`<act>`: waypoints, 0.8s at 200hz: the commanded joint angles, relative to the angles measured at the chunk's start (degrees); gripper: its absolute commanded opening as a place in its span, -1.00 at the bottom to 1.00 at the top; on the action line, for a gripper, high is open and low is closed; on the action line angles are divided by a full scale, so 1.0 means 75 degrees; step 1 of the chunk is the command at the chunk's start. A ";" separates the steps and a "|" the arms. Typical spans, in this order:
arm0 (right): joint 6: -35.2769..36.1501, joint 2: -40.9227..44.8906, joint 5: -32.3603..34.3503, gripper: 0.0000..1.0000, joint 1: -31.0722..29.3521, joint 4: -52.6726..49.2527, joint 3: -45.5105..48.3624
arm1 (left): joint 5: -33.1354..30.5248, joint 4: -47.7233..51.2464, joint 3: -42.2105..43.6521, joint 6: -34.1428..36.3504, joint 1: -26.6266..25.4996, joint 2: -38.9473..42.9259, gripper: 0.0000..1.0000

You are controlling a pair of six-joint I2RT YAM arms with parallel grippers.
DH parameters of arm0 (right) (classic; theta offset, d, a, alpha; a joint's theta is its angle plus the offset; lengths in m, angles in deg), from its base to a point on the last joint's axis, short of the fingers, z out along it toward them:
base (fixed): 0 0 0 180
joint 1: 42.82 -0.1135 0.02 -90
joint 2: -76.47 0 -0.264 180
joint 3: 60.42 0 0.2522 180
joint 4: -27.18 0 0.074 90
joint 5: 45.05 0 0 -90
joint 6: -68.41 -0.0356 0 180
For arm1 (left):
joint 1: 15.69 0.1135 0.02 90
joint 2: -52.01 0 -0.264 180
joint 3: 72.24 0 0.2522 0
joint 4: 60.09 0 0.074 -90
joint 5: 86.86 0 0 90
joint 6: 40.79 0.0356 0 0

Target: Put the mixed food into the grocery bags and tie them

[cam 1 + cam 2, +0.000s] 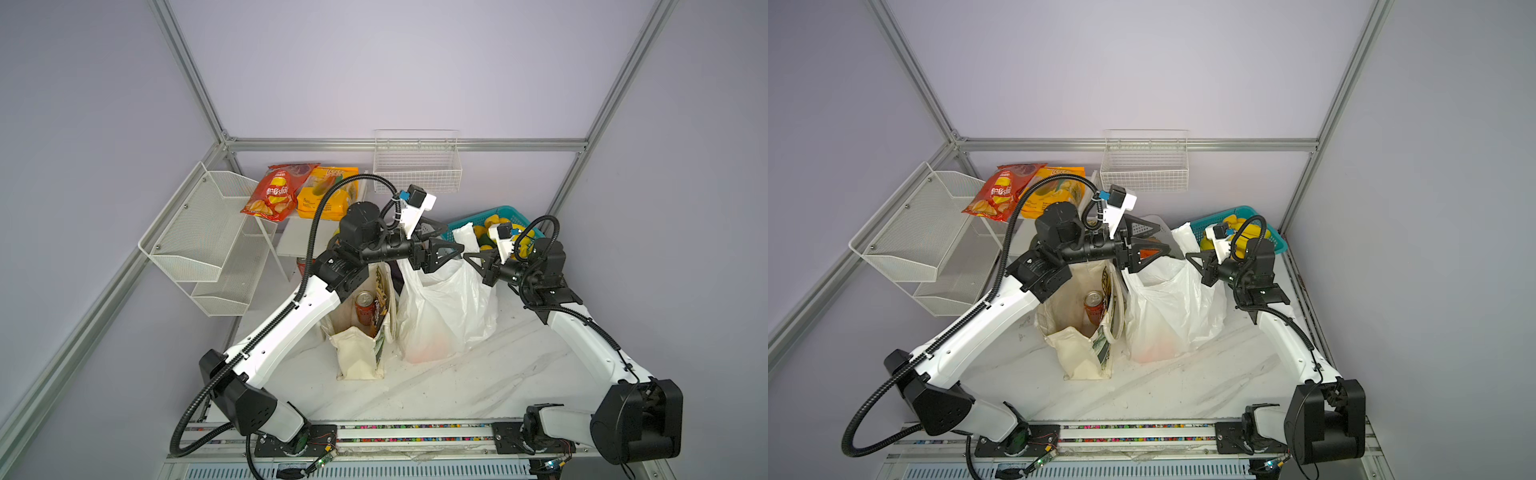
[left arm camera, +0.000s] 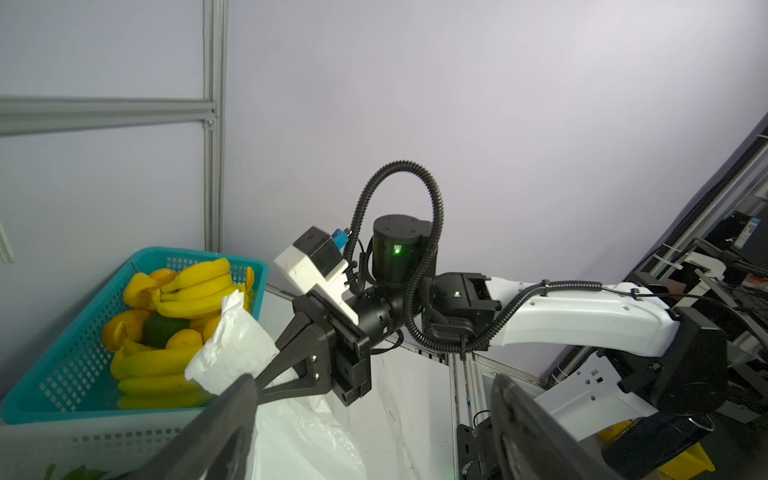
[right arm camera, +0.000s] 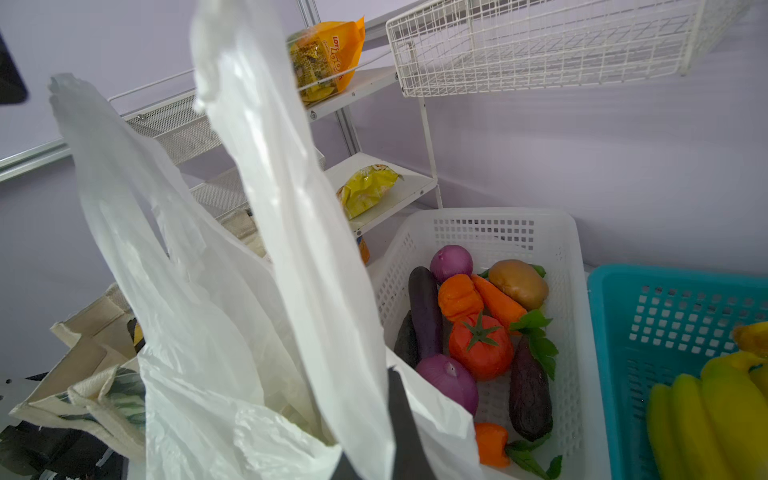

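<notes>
A thin white plastic carrier bag (image 1: 444,311) (image 1: 1167,307) stands on the table, and an orange blur (image 1: 428,349) shows through its lower part. My right gripper (image 1: 465,254) (image 1: 1187,254) (image 3: 395,415) is shut on one loop handle (image 2: 232,345) (image 3: 282,187) and holds it up. My left gripper (image 1: 455,237) (image 1: 1165,239) (image 2: 372,380) hangs open just above the bag's mouth, holding nothing. Left of the plastic bag stands the cream canvas tote (image 1: 357,353) (image 1: 1075,353) with its mouth open. A reddish-brown can (image 1: 365,307) (image 1: 1094,307) stands upright inside it.
A teal basket (image 1: 498,212) (image 2: 62,374) of bananas sits behind the right gripper. A white lattice basket (image 3: 486,232) of vegetables is beside it. On the back shelf lie a red crisp packet (image 1: 272,193) and a yellow-orange packet (image 1: 328,195). A wire basket (image 1: 417,166) hangs on the wall, and a mesh rack (image 1: 199,232) stands at the left.
</notes>
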 commanded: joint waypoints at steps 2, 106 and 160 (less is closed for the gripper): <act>-0.0173 0.0136 0.0177 -0.93 0.0038 0.0273 0.0056 | 0.0088 0.0317 0.0114 0.0602 0.0013 0.0729 0.77; -0.0102 0.0184 0.0310 -0.94 0.0038 0.0119 0.0013 | -0.0710 0.0854 0.3219 0.0899 0.1926 0.3460 0.84; -0.0174 0.0264 0.0398 -0.95 0.0038 0.0167 0.0073 | -0.0025 -0.0663 0.4324 0.1131 0.2210 0.3336 0.84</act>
